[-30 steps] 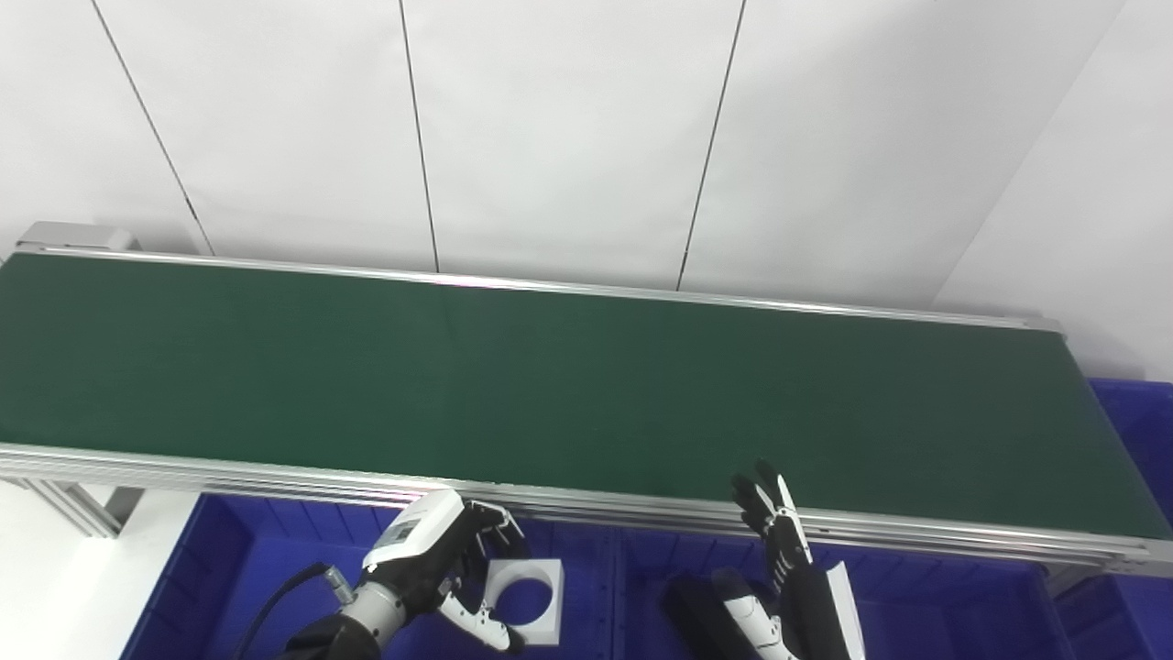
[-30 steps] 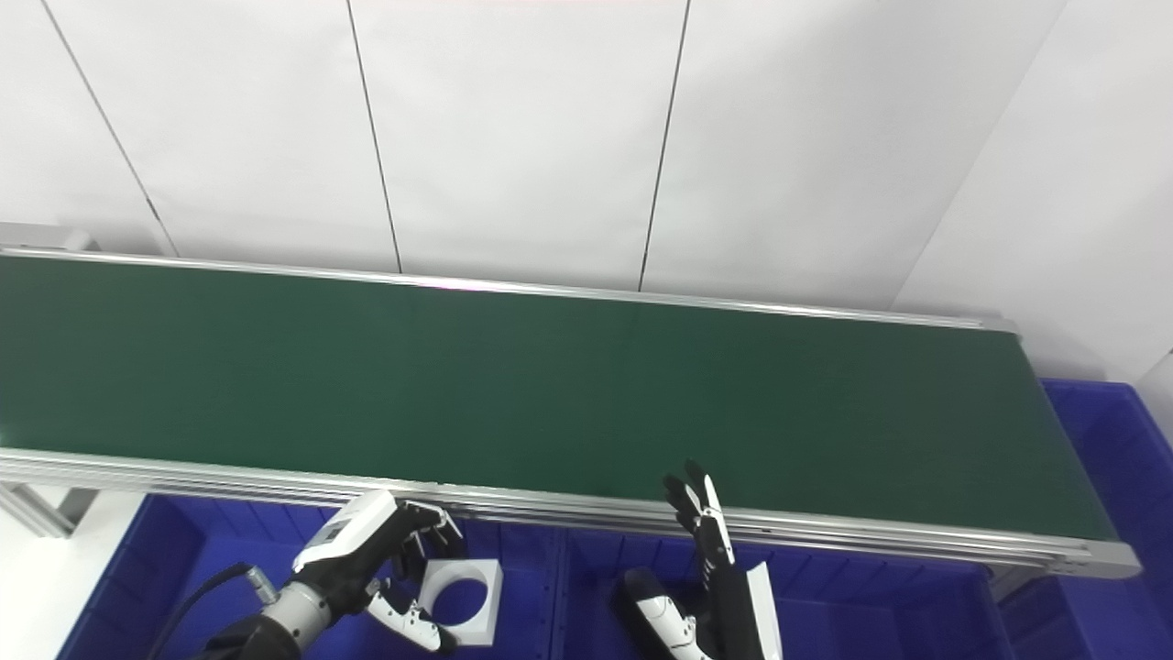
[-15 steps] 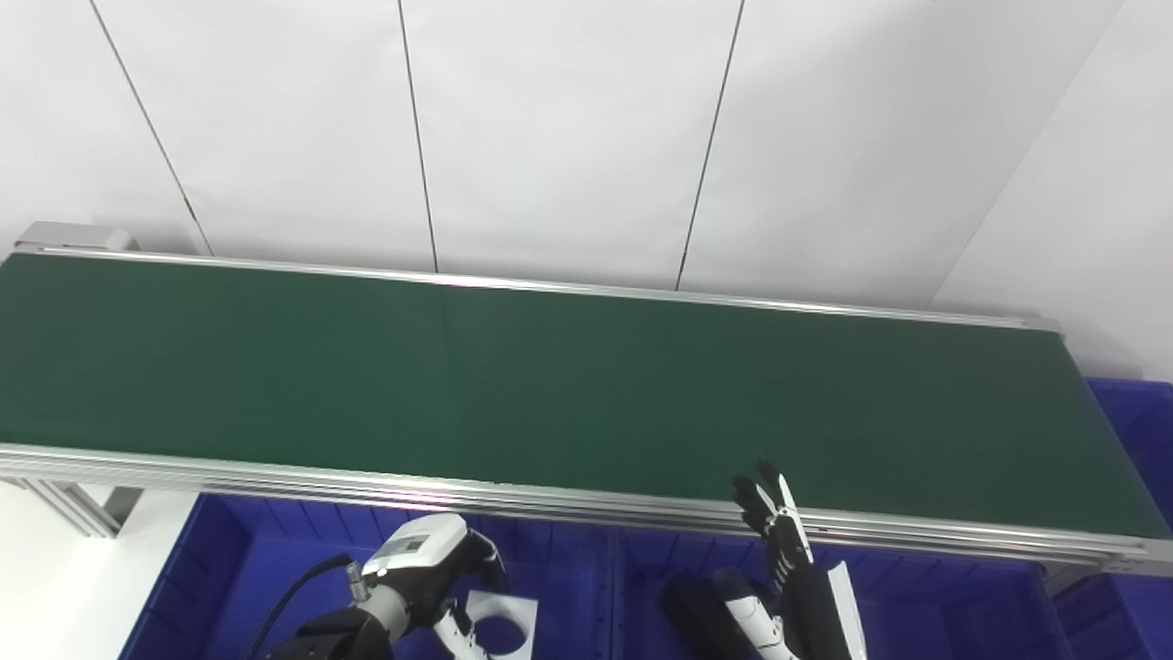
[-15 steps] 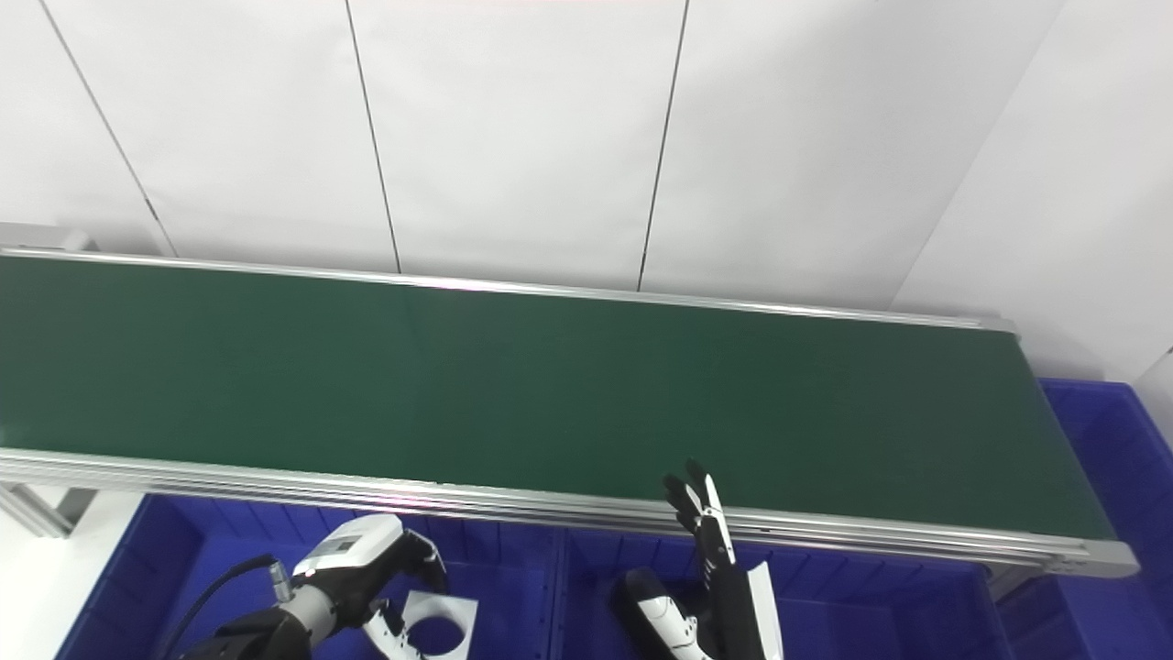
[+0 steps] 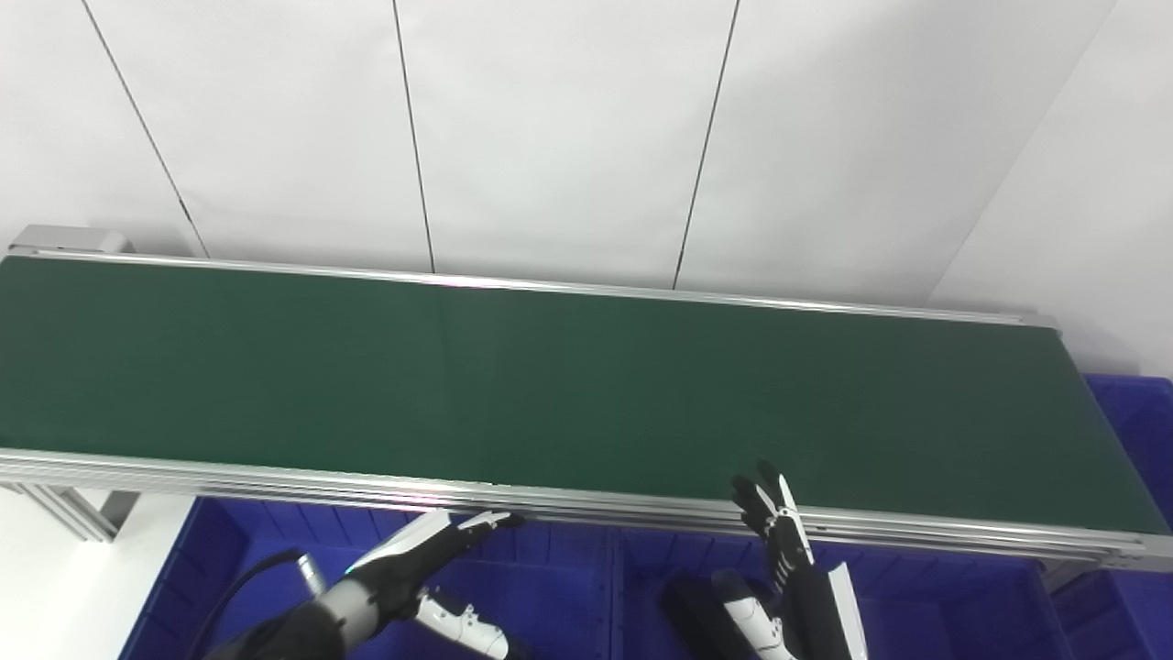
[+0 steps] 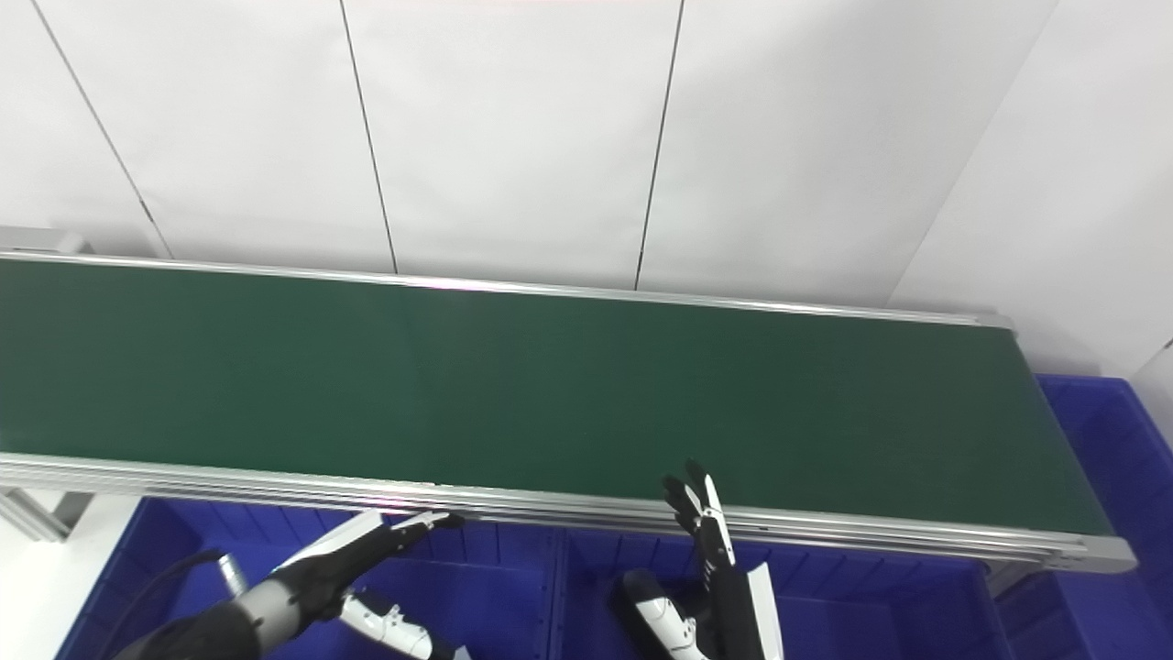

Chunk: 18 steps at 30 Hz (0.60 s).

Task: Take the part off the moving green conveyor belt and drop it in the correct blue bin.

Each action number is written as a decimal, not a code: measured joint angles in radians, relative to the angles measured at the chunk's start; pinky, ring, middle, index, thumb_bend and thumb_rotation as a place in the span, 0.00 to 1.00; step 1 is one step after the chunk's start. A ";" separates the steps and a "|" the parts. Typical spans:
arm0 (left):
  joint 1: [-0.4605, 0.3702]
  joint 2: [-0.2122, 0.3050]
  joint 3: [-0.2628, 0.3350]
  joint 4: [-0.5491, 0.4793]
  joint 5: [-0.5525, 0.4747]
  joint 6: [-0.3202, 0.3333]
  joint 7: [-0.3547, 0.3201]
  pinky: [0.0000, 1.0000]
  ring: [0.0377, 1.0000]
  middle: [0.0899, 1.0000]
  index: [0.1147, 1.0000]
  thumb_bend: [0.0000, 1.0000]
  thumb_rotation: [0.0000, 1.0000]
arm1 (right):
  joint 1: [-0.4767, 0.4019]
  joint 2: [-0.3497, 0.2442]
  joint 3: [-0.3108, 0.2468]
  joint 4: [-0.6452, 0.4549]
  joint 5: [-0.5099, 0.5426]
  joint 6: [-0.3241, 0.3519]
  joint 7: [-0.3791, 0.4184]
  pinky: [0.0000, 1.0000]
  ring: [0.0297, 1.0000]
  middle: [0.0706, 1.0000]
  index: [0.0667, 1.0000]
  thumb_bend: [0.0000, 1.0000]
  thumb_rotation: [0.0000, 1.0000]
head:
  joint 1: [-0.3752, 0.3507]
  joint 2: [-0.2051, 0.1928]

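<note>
The left hand (image 5: 417, 559) stretches flat, fingers extended and holding nothing, over a blue bin (image 5: 229, 550) below the near rail of the green conveyor belt (image 5: 550, 394). Nearby, the right hand (image 5: 779, 541) stands upright, fingers splayed, its tips above the belt.

White wall panels (image 5: 550, 137) with thin dark vertical seams (image 5: 412, 137) rise behind a white floor patch (image 5: 55, 587) at lower left.

Both blue bins (image 5: 568, 587) cut off at bottom edge
</note>
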 measured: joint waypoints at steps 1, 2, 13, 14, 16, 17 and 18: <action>0.030 -0.019 0.025 0.009 -0.067 -0.056 0.018 0.86 0.92 0.97 0.92 0.95 0.37 | 0.001 -0.001 0.000 -0.001 0.000 0.003 0.001 0.91 0.91 0.91 0.97 0.69 0.75 | 0.000 0.000; 0.055 -0.045 0.046 0.022 -0.126 -0.103 0.034 0.88 0.92 0.96 0.93 0.95 0.37 | 0.001 -0.001 0.000 -0.001 0.000 0.007 0.001 0.91 0.91 0.91 0.97 0.69 0.74 | 0.000 -0.003; 0.095 -0.210 0.134 0.084 -0.411 -0.370 0.156 0.90 0.92 0.98 1.00 0.89 0.41 | 0.020 -0.005 0.004 -0.031 -0.027 0.073 0.005 0.91 0.90 0.91 0.97 0.70 0.72 | -0.006 -0.028; 0.096 -0.210 0.136 0.088 -0.415 -0.388 0.162 0.91 0.93 0.98 1.00 0.88 0.41 | 0.021 -0.005 0.004 -0.032 -0.029 0.082 0.005 0.91 0.91 0.91 0.97 0.69 0.72 | -0.002 -0.029; 0.099 -0.211 0.141 0.112 -0.414 -0.422 0.183 0.91 0.94 0.98 1.00 0.87 0.40 | 0.020 -0.005 0.005 -0.034 -0.034 0.094 0.005 0.91 0.91 0.91 0.97 0.69 0.72 | -0.002 -0.029; 0.102 -0.214 0.144 0.120 -0.412 -0.429 0.196 0.91 0.95 0.98 1.00 0.88 0.40 | 0.020 -0.005 0.005 -0.036 -0.036 0.095 0.005 0.91 0.91 0.92 0.97 0.69 0.71 | 0.002 -0.034; 0.105 -0.216 0.147 0.130 -0.412 -0.442 0.207 0.91 0.95 0.98 1.00 0.88 0.40 | 0.020 -0.005 0.005 -0.037 -0.037 0.097 0.005 0.91 0.91 0.91 0.97 0.68 0.71 | 0.002 -0.034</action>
